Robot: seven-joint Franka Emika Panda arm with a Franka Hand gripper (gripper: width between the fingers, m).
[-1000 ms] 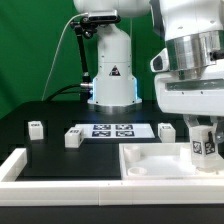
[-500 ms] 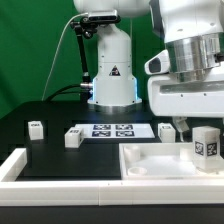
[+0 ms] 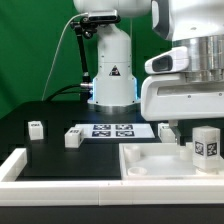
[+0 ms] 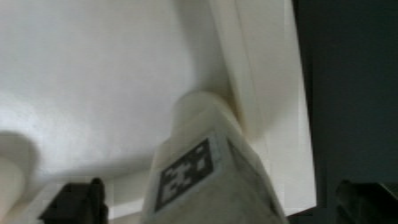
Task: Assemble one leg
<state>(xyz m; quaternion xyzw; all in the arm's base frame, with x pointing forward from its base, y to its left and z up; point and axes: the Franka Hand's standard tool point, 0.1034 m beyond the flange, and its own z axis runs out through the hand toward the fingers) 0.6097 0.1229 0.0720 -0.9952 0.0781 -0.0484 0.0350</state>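
The leg (image 3: pixel 206 142), a short white post with a black-and-white tag, stands upright on the large white tray-like part (image 3: pixel 150 162) at the exterior view's right. My gripper (image 3: pixel 200 124) hangs just above it, open. In the wrist view the leg (image 4: pixel 214 165) rises between my two dark fingertips (image 4: pixel 75 202), which stand wide apart and clear of it; my gripper (image 4: pixel 219 206) holds nothing. The tray's raised rim (image 4: pixel 267 70) runs beside the leg.
The marker board (image 3: pixel 113 129) lies mid-table before the robot base (image 3: pixel 112 75). Three more small white posts stand on the black table: one far left (image 3: pixel 36 128), one by the board (image 3: pixel 72 138), one behind the tray (image 3: pixel 165 130). A white rim (image 3: pixel 14 166) borders the front left.
My gripper has let go of the leg. The leg stays standing on the tray-like part.
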